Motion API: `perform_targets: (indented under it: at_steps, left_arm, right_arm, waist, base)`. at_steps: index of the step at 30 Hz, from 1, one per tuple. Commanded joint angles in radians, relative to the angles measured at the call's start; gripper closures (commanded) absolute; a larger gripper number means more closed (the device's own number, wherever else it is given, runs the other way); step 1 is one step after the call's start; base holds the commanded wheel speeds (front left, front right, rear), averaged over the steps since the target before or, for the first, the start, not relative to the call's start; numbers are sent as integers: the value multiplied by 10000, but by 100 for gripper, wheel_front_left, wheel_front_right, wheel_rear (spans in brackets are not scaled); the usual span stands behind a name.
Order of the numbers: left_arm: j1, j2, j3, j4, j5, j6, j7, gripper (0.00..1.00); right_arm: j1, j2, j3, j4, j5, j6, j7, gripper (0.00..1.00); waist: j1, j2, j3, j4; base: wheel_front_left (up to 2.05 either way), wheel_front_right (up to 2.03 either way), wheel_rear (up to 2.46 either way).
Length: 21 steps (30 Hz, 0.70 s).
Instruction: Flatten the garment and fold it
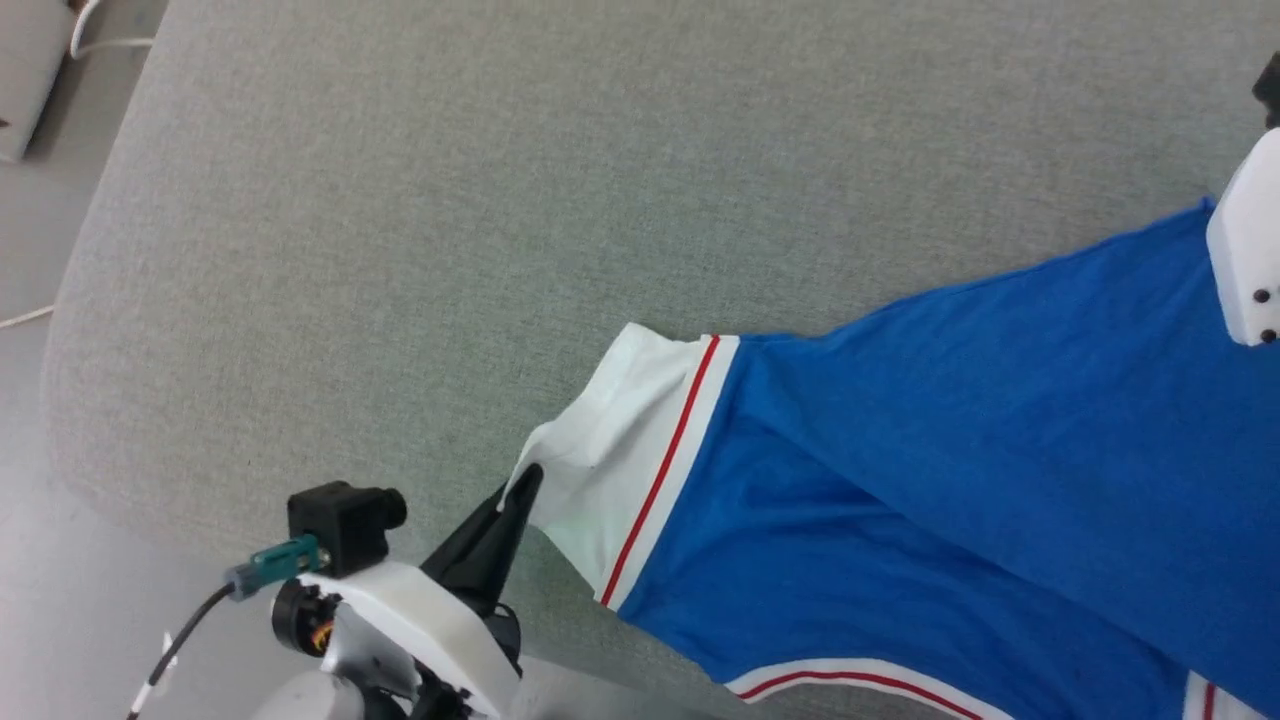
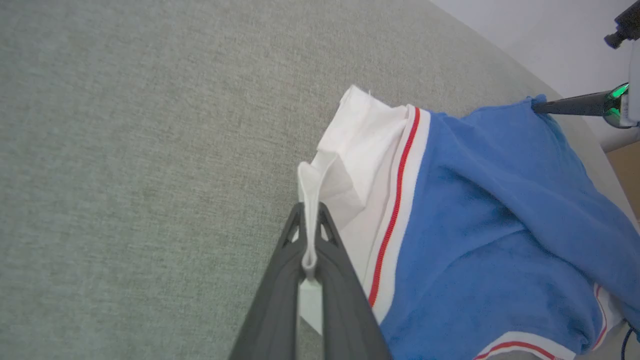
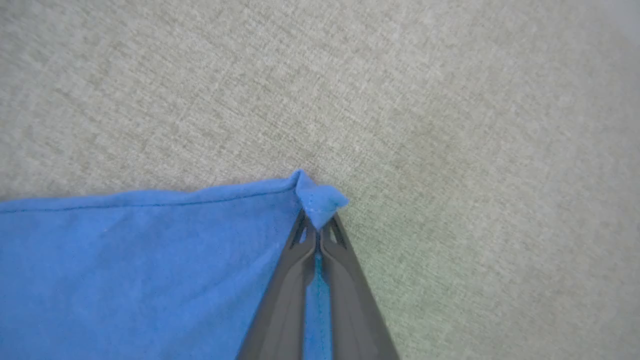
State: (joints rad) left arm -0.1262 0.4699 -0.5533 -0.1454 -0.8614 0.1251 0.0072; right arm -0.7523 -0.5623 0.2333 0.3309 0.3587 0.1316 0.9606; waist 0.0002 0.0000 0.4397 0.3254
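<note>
The garment (image 1: 950, 440) is a royal-blue T-shirt with a white sleeve and red-and-white striped trim, spread across the grey surface toward the lower right of the head view. My left gripper (image 1: 520, 490) is shut on the white sleeve edge; the left wrist view has that white fabric (image 2: 350, 150) pinched between the dark fingers of the left gripper (image 2: 310, 212). My right gripper (image 3: 317, 220) is shut on a blue hem corner of the garment (image 3: 150, 260). In the left wrist view the right gripper's fingers (image 2: 570, 106) reach the blue corner at the far right.
A grey fabric-covered surface (image 1: 450, 200) lies under everything, with a rounded edge at the left. Beyond it at the upper left is pale floor with a white cable (image 1: 100, 40). The right arm's white housing (image 1: 1248, 250) stands at the right edge of the head view.
</note>
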Motion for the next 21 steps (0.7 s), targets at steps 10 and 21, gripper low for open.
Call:
perform_targets:
  at_steps: [10, 21]
  left_arm:
    - [113, 780, 724, -614, 193, 452, -199, 100]
    - [-42, 1843, 1965, -2271, 584, 860, -691, 100]
  right_arm:
    - [70, -301, 164, -846, 590, -9, -2014, 100]
    - [467, -916, -166, -2833, 917, -9, -3409, 100]
  waist:
    - [-2, 0, -1974, -1462]
    - [-2, 0, -3310, -2674]
  base:
    - [0, 0, 0]
    - [0, 0, 0]
